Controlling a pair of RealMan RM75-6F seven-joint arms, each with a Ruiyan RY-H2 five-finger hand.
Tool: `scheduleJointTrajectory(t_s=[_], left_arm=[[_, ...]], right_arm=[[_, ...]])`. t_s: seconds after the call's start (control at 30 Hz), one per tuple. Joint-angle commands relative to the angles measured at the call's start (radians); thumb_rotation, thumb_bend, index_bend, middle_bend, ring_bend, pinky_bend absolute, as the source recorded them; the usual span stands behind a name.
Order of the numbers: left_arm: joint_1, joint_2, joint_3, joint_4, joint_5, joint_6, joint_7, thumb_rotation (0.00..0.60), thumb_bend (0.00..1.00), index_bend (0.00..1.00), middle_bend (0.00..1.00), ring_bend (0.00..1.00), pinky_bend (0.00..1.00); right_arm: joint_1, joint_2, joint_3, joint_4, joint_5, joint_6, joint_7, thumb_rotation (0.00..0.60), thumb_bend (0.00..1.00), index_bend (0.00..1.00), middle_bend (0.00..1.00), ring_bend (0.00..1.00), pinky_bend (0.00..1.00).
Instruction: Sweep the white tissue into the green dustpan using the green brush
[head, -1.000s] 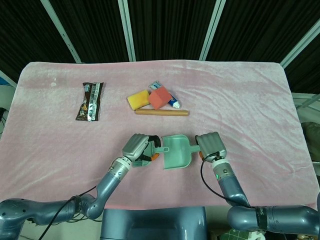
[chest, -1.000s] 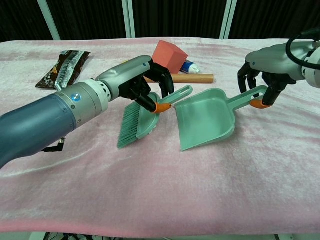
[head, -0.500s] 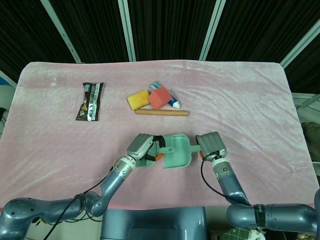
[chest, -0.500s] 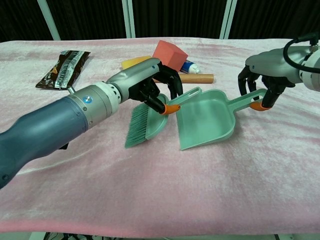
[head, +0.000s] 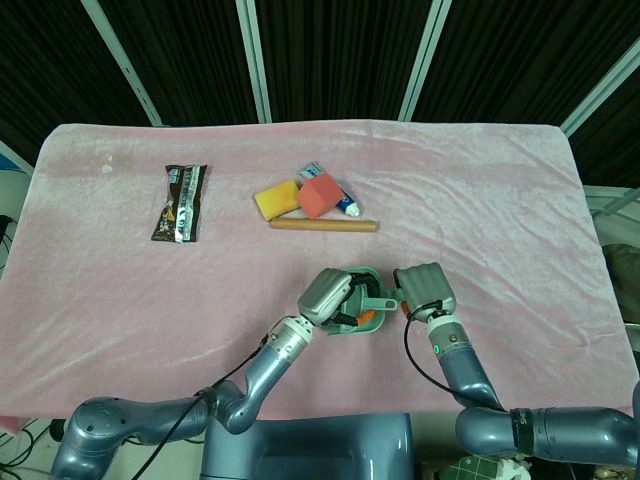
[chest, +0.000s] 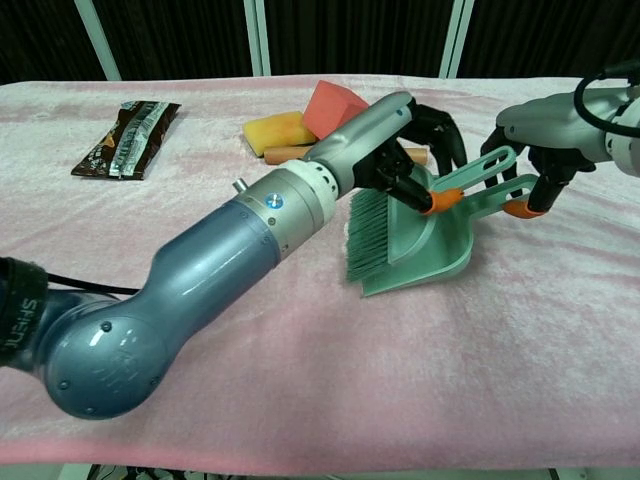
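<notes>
My left hand (chest: 405, 140) grips the green brush by its handle. The brush's bristles (chest: 368, 236) stand at the left mouth of the green dustpan (chest: 440, 255), and its handle (chest: 482, 164) points right over the pan. My right hand (chest: 545, 128) holds the dustpan's handle (chest: 500, 196) at the pan's far right. In the head view the left hand (head: 328, 294) covers most of the dustpan (head: 368, 273), with the right hand (head: 425, 287) just beside it. The white tissue does not show clearly; it may be hidden behind the bristles.
Behind the pan lie a wooden stick (head: 323, 225), a red block (head: 320, 195), a yellow sponge (head: 275, 201) and a small tube (head: 346, 206). A brown snack packet (head: 180, 203) sits far left on the pink cloth (head: 500, 190).
My left hand has carried the brush to the right, from beside the dustpan to over its mouth. The right hand has kept its hold on the pan's handle.
</notes>
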Motion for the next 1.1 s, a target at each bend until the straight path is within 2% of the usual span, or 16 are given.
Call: scheduleJointTrajectory(t_s=[0.03, 0.3, 0.53, 0.83, 1.1], left_arm=[[-0.025, -0.022, -0.026, 0.016, 0.014, 0.023, -0.030, 0.600, 0.40, 0.61, 0.63, 0.92, 1.00], [-0.014, 0.010, -0.018, 0.000, 0.044, 0.072, -0.061, 0.600, 0.40, 0.61, 0.63, 0.92, 1.00], [0.022, 0.079, -0.004, -0.066, 0.054, 0.102, -0.083, 0.600, 0.40, 0.61, 0.63, 0.92, 1.00], [0.062, 0.133, 0.033, -0.093, 0.026, 0.079, -0.067, 0.600, 0.40, 0.61, 0.63, 0.92, 1.00], [0.075, 0.150, 0.054, -0.080, 0.008, 0.048, -0.064, 0.600, 0.40, 0.61, 0.63, 0.92, 1.00]], right_arm=[[0.000, 0.001, -0.001, -0.002, -0.001, 0.001, 0.002, 0.600, 0.51, 0.73, 0.73, 0.74, 0.81], [0.001, 0.002, -0.007, 0.001, 0.000, 0.001, 0.004, 0.600, 0.51, 0.73, 0.73, 0.74, 0.81], [0.001, 0.003, -0.008, 0.006, 0.008, 0.002, 0.009, 0.600, 0.51, 0.73, 0.73, 0.74, 0.81], [0.012, -0.018, -0.005, 0.032, 0.046, -0.016, 0.008, 0.600, 0.51, 0.73, 0.73, 0.74, 0.81], [0.021, -0.024, 0.008, 0.057, 0.128, -0.059, 0.032, 0.600, 0.51, 0.73, 0.73, 0.74, 0.81]])
